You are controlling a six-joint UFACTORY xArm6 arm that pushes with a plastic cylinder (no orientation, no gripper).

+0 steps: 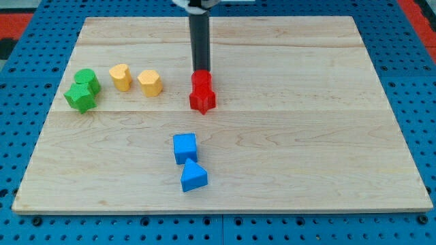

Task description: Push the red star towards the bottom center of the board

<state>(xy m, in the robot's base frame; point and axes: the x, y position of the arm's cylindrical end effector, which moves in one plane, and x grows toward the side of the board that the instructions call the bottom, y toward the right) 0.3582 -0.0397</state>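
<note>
The red star (202,99) lies a little above the board's middle. A second red block (201,79) sits right behind it, touching it on the side toward the view's top. My tip (201,70) comes down from the view's top and ends at the top edge of that second red block, apparently touching it. The rod, the red block and the red star stand in one line down the view.
A blue cube (184,148) and a blue triangular block (193,177) lie below the red star, toward the bottom centre. Two yellow blocks (120,77) (150,82) and two green blocks (86,80) (80,98) sit at the left. The wooden board (327,136) rests on a blue pegboard.
</note>
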